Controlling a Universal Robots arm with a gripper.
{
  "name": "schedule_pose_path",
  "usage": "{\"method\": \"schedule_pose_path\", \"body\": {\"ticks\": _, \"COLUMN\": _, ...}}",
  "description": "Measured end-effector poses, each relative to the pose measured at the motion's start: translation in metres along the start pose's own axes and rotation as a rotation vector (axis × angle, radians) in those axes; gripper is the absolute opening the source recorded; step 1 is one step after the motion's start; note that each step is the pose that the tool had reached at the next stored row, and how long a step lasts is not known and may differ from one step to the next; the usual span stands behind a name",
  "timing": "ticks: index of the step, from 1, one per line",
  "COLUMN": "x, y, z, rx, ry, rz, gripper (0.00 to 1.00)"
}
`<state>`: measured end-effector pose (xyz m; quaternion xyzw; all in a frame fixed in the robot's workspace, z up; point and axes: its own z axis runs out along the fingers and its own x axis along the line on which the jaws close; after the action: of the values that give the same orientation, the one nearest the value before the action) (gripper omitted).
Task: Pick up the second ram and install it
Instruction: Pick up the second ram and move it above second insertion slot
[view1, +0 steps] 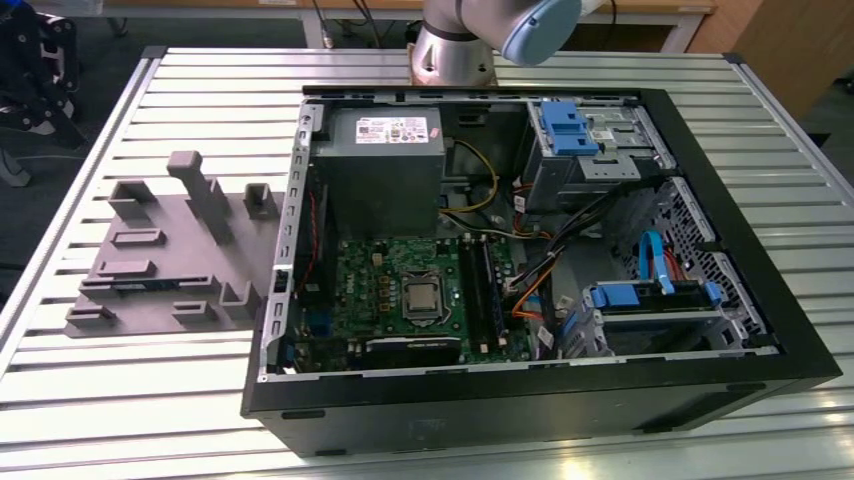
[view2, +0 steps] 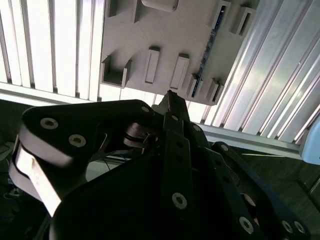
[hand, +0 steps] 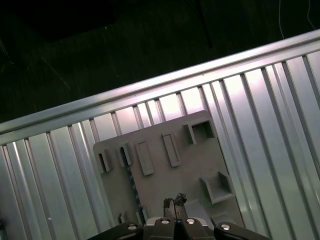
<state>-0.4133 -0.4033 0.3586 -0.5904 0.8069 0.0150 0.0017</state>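
The second ram (view1: 130, 283) is a thin dark stick standing on edge in a slot of the grey fixture plate (view1: 174, 250), at the exterior view's left of the open computer case. In both wrist views it shows as a narrow dark strip (view2: 206, 50) (hand: 132, 182) on the plate (view2: 165, 30) (hand: 185, 170). My gripper (view2: 170, 96) (hand: 174, 202) hangs well above the plate, apart from the ram. Its fingertips are shut together with nothing between them. The motherboard's long black slot rails (view1: 483, 290) lie inside the case, beside the processor socket (view1: 423, 297).
The open case (view1: 534, 400) holds a grey power supply (view1: 380, 165), blue drive bays (view1: 587, 135) and loose cables (view1: 534, 290). The plate carries several raised blocks (view1: 200, 190). The ribbed metal table (view1: 134, 400) ends in an edge rail (hand: 150, 90) close to the plate.
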Motion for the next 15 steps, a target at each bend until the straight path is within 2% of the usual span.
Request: {"method": "schedule_pose_path", "body": {"ticks": 15, "x": 0.0035, "y": -0.0011, "z": 0.0013, "rx": -0.0004, "ry": 0.0004, "rz": -0.014, "gripper": 0.11}}
